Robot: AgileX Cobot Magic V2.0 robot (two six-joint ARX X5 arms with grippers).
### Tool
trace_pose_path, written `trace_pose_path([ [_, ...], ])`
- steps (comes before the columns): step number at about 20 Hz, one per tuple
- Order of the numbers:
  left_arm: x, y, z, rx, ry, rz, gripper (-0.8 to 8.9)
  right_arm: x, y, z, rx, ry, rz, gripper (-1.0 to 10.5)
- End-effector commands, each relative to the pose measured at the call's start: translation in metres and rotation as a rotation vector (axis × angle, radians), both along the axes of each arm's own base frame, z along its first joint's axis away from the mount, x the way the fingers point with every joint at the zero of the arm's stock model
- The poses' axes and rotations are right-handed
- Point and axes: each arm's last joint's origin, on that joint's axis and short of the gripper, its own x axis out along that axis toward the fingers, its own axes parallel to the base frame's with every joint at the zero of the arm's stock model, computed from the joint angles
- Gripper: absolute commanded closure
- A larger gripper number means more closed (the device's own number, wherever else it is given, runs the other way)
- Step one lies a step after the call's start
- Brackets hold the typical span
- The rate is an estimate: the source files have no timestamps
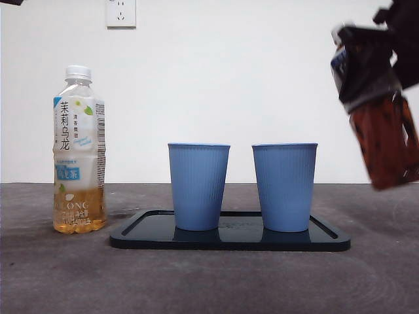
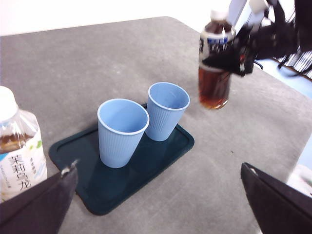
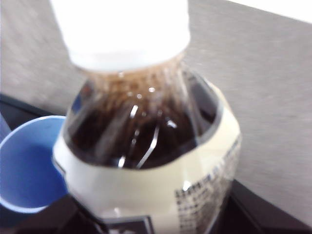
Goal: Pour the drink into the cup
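Observation:
My right gripper (image 1: 370, 68) is shut on a bottle of dark drink (image 1: 387, 139) with a white cap on. It holds the bottle tilted in the air, to the right of the tray and with its base below the cups' rims. The bottle also shows in the left wrist view (image 2: 213, 85) and fills the right wrist view (image 3: 146, 141). Two empty blue cups, left (image 1: 198, 186) and right (image 1: 284, 186), stand on a dark tray (image 1: 229, 242). The right cup (image 2: 166, 109) is the one nearer the bottle, and its rim (image 3: 24, 170) shows in the right wrist view. My left gripper (image 2: 156, 207) is open and empty, back from the tray.
A capped bottle of pale tea (image 1: 78, 157) stands on the grey table left of the tray and close to my left gripper (image 2: 17, 146). A wall socket (image 1: 121, 12) is on the white wall behind. The table's edge (image 2: 292, 122) runs past the dark bottle.

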Motion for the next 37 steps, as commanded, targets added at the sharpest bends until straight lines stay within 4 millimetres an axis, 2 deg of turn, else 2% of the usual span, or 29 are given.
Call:
trace_pose_path([
  [1, 0.004, -0.001, 0.003, -0.007, 0.011, 0.002, 2.86, 0.004, -0.004, -0.007, 0.117, -0.150, -0.023, 7.3],
  [4, 0.012, -0.003, -0.001, 0.002, 0.047, 0.002, 2.86, 0.002, -0.010, -0.032, 0.202, -0.255, -0.071, 7.3],
  [8, 0.023, -0.006, -0.008, 0.016, 0.099, 0.002, 2.86, 0.002, -0.020, -0.050, 0.247, -0.308, -0.129, 7.3],
  [18, 0.030, -0.008, -0.011, 0.023, 0.123, 0.002, 2.86, 0.018, -0.025, -0.067, 0.268, -0.298, -0.155, 7.3],
  [26, 0.030, -0.008, -0.012, 0.025, 0.131, 0.002, 2.86, 0.018, -0.025, -0.071, 0.257, -0.265, -0.159, 7.2],
  [29, 0.030, -0.008, -0.012, 0.025, 0.135, 0.002, 2.86, 0.018, -0.025, -0.073, 0.251, -0.246, -0.161, 5.8],
  [32, 0.030, -0.008, -0.012, 0.025, 0.134, 0.002, 2.85, 0.016, -0.026, -0.072, 0.240, -0.224, -0.164, 4.9],
  [35, 0.030, -0.008, -0.012, 0.026, 0.134, 0.002, 2.85, 0.007, -0.027, -0.060, 0.225, -0.168, -0.170, 4.5],
  [37, 0.030, -0.008, -0.012, 0.026, 0.134, 0.002, 2.85, -0.005, -0.029, -0.042, 0.216, -0.120, -0.175, 4.5],
])
